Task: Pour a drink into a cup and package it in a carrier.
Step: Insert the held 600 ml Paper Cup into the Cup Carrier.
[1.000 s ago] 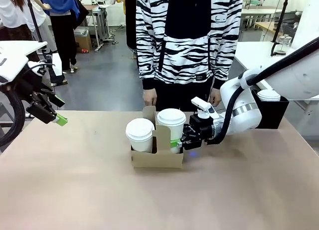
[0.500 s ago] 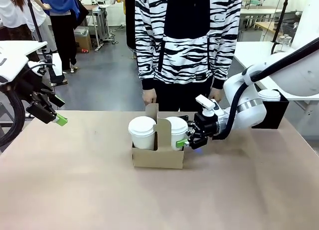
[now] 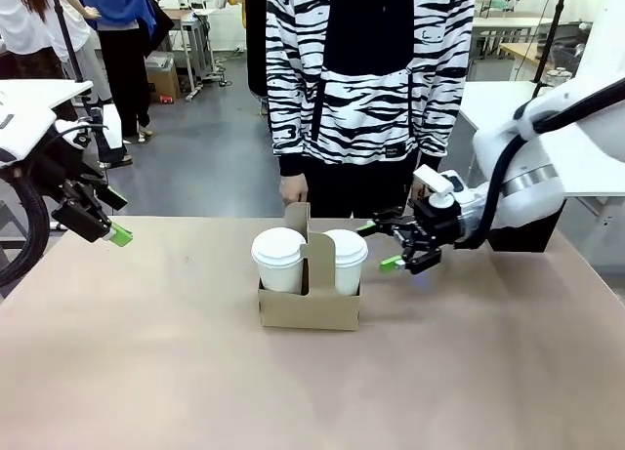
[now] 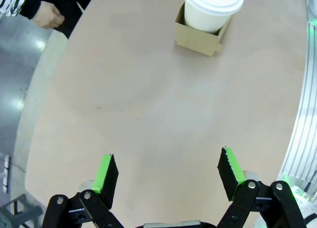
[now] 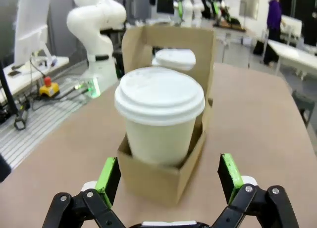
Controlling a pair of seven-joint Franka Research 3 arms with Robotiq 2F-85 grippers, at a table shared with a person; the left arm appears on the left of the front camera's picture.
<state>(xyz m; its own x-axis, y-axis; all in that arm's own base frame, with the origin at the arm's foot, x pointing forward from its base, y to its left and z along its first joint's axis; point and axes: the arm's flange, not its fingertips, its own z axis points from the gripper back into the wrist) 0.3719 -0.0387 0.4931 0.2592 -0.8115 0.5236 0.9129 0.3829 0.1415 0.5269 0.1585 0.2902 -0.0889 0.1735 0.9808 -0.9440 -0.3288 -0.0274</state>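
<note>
A brown cardboard carrier (image 3: 311,308) stands mid-table with two lidded white cups in its slots, one left (image 3: 277,260) and one right (image 3: 345,258) of the upright handle panel. My right gripper (image 3: 379,246) hovers open just right of the right cup, touching nothing. In the right wrist view the near cup (image 5: 159,114) sits in the carrier (image 5: 163,181) beyond my open right gripper (image 5: 168,171). My left gripper (image 3: 117,218) is open and empty above the table's far left edge; its wrist view shows the open fingers (image 4: 106,171) and the carrier (image 4: 198,37) far off. The drink is hidden.
A person in a black-and-white striped top (image 3: 371,79) stands at the far edge, a hand (image 3: 293,188) hanging just behind the carrier. A black box (image 3: 532,233) sits behind my right arm at the table's right.
My right gripper lowered the right cup into its carrier slot, opened, let go of it and drew back to the right. The left arm has not moved.
</note>
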